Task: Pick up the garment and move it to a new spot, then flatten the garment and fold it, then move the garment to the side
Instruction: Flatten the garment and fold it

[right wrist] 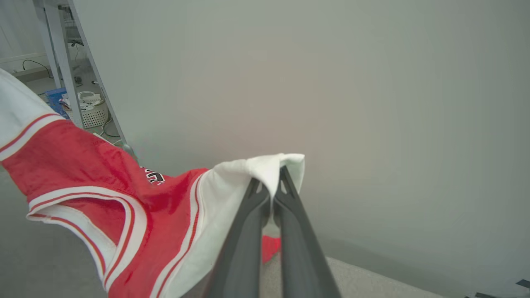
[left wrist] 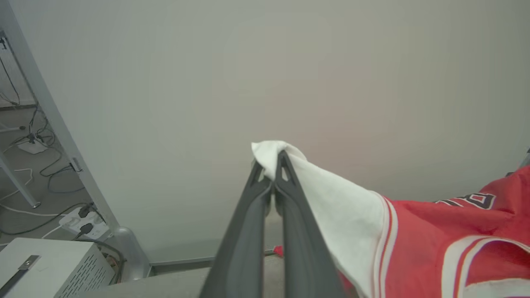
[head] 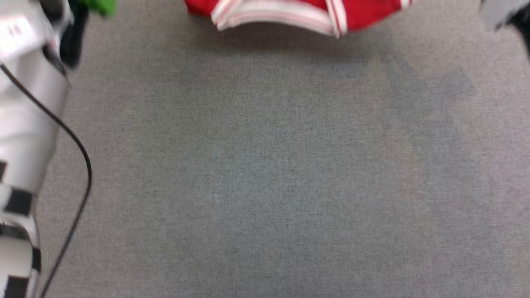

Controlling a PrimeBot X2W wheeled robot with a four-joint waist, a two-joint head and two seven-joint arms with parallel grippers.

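The garment (head: 290, 12) is a red jersey with white-striped trim, hanging above the grey table (head: 265, 165) at the top edge of the head view. In the left wrist view my left gripper (left wrist: 271, 165) is shut on the tip of a white sleeve (left wrist: 339, 207), and the red body (left wrist: 434, 244) with part of the black lettering trails off to the right. My right gripper (right wrist: 270, 182) is shut on the other white sleeve (right wrist: 265, 165) in the right wrist view. There the red body (right wrist: 157, 215) sags to the left between the two grips.
My pale left forearm (head: 25, 103) and its black cable (head: 78, 165) run down the left side of the head view. A plain grey wall (left wrist: 290, 74) stands behind the table. Beside it are a metal frame leg (left wrist: 54, 124), floor cables, a power strip (left wrist: 80, 219) and a white basket (right wrist: 93, 114).
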